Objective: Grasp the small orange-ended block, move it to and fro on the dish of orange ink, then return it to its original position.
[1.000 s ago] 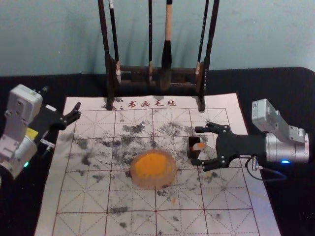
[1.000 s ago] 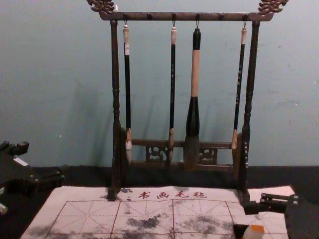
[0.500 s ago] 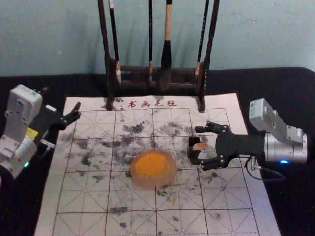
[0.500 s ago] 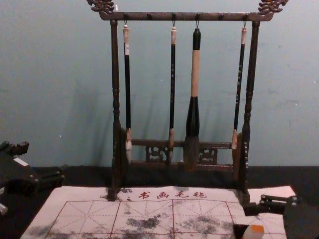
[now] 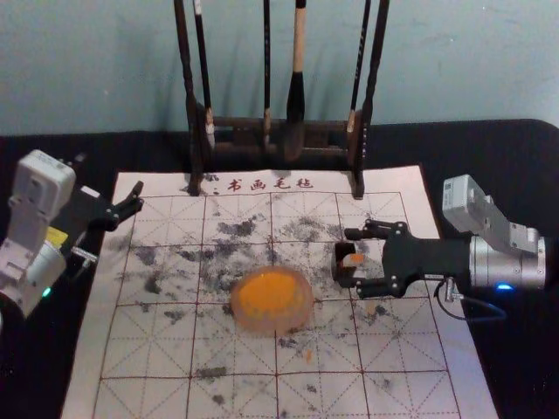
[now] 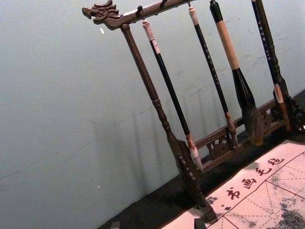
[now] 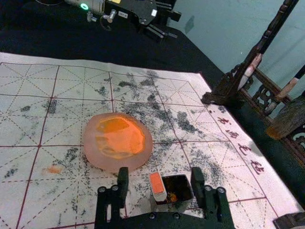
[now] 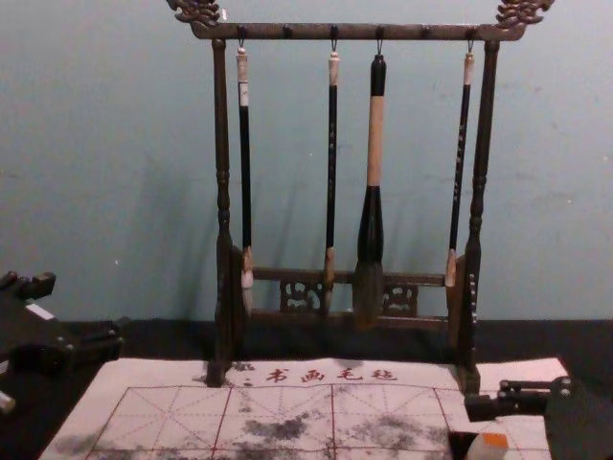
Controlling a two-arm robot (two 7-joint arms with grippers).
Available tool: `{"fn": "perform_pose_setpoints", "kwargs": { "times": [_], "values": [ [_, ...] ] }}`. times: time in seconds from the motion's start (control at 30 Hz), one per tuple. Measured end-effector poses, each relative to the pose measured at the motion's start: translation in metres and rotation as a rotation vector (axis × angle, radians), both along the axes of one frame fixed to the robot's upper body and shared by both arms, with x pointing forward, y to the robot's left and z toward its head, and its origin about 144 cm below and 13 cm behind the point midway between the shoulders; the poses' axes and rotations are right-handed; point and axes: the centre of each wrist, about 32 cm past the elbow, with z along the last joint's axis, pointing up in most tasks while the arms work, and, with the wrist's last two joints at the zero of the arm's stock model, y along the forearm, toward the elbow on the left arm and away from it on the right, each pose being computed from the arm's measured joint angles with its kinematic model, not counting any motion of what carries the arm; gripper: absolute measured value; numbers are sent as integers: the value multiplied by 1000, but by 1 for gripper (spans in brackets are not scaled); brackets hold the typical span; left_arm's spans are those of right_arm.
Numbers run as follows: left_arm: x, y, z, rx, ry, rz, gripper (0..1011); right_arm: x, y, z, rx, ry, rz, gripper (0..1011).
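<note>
Mat [image 5: 393, 181]: red "书画毛毡" (brush [image 8: 332, 153] lettering too small).

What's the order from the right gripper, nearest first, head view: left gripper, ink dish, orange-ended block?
1. Orange-ended block: between the right gripper's open fingers.
2. Ink dish: left of the block.
3. Left gripper: far left, beyond the dish.

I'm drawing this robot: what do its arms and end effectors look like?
The left arm is silvery, with a green light and yellow label; the right arm too, with a blue light and dark looping cable. Both carry pale grey housings. The left end effector and right end effector are black, two-fingered and jointed.
</note>
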Motion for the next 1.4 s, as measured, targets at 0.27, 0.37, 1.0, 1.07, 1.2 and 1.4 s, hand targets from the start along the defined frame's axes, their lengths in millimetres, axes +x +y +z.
{"fn": "perform_pose_setpoints", "kwargs": {
  "times": [0.27,0.37,1.0,1.07,1.2,1.4],
  "values": [
    [0,0,0,0,0,0,1001,0,0,0,1,0,0,620],
    [0,0,0,0,0,0,1001,0,0,0,1,0,0,550],
    [0,0,0,0,0,0,1001,0,0,0,1,0,1,137],
    [0,0,0,0,0,0,1001,0,0,0,1,0,1,137],
    [0,0,0,0,0,0,1002,0,0,0,1,1,0,137],
    [0,0,0,0,0,0,1001,1,0,7,13,2,-10,137]
  ]
}}
